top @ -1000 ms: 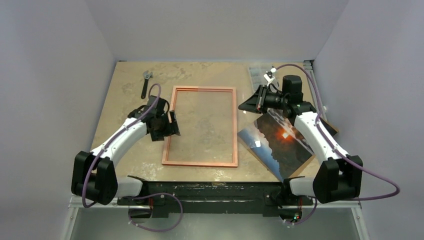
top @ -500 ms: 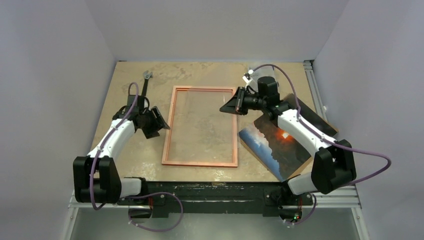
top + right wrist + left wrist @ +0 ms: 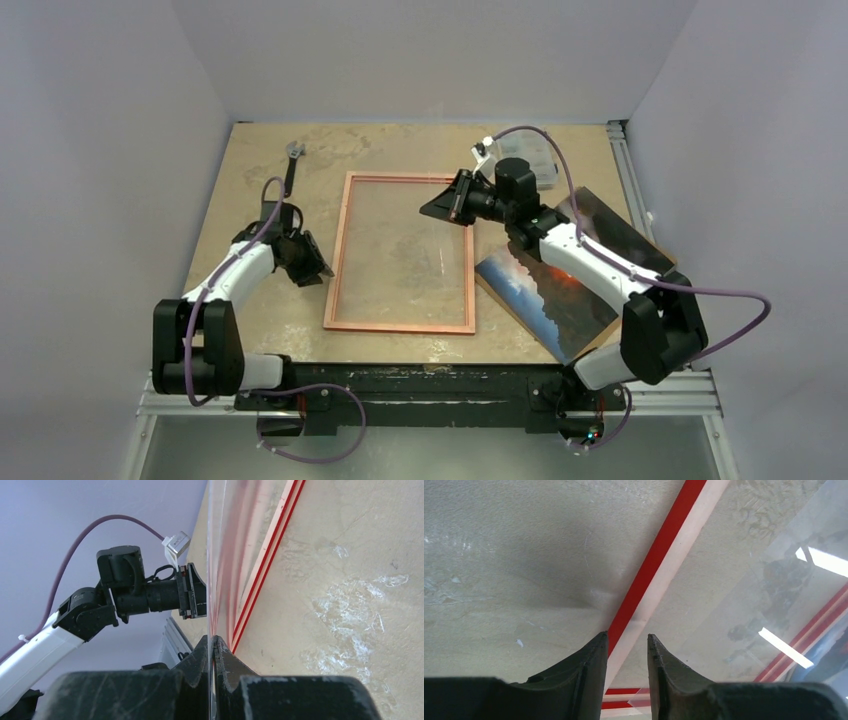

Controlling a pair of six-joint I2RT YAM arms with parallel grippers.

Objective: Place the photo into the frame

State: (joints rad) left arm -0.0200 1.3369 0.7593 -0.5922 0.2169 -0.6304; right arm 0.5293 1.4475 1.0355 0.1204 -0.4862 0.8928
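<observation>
while the left arm has backed off the frame [image 3: 400, 327] over the last sec, the right arm has swung in from the photo's side & now sits over the frame's far right part. that's the big change. right fingers [image 3: 197, 666] are clenched on the edge of a thin clear pane [image 3: 215, 540], seen edge-on in the right wrist view w/ red rails running past it. from above the pane is nearly invisible, so can't tell if it already rests in the frame or hangs above it.

left fingers [image 3: 589, 672] have narrowed a lot, but a gap shows between them and nothing's gripped as far as i can see. they hover just beside the frame's left rail, which shows as a red strip next to a pale one in the left wrist view.

frame lies flat mid-worktop [image 3: 420, 145], copper-looking from above. photo [image 3: 555, 300] lies picture-up on the right, skewed, its near corner just beside the frame's right rail, partly under the right forearm. it's not in the frame yet.

meaning, imo: this step is the glazing, not the photo. pane has to seat inside the rails first, then the right arm lets go & goes for the print. risk: pane catching a rail w/ no left-side steadying.
</observation>
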